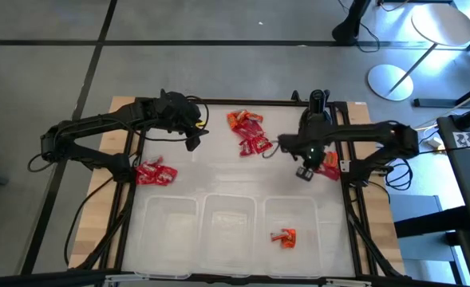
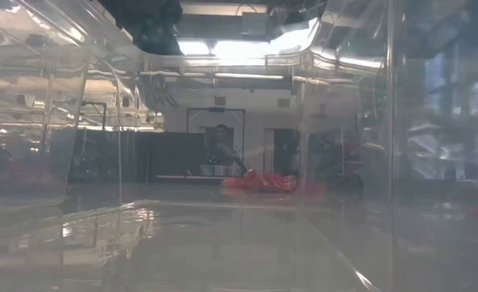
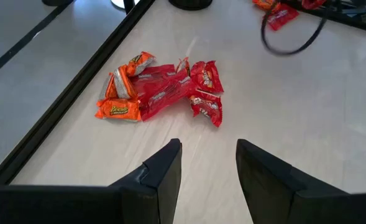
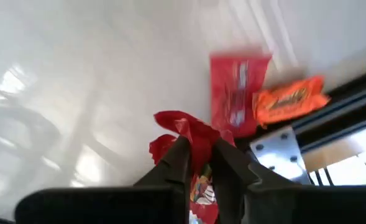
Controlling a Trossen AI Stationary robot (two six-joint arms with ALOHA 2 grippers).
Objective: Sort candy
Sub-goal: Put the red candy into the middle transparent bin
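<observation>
Right gripper (image 4: 198, 163): fingers pinched on a red packet (image 4: 192, 134); lift straight, clear of neighbouring candy (image 4: 289, 99).
Left gripper (image 3: 209, 162): fingers apart, empty, above central pile (image 3: 161, 90).

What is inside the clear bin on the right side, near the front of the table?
The right bin holds an orange candy piece touching a small red one. Nothing else shows inside it. Anything underneath those two pieces cannot be seen.

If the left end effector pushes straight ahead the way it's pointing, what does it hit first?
Most likely the candy pile lying on the white table: it sits just beyond the open left end effector, slightly to one side of its line. Depth is hard to judge, so it may meet bare table first.
</observation>
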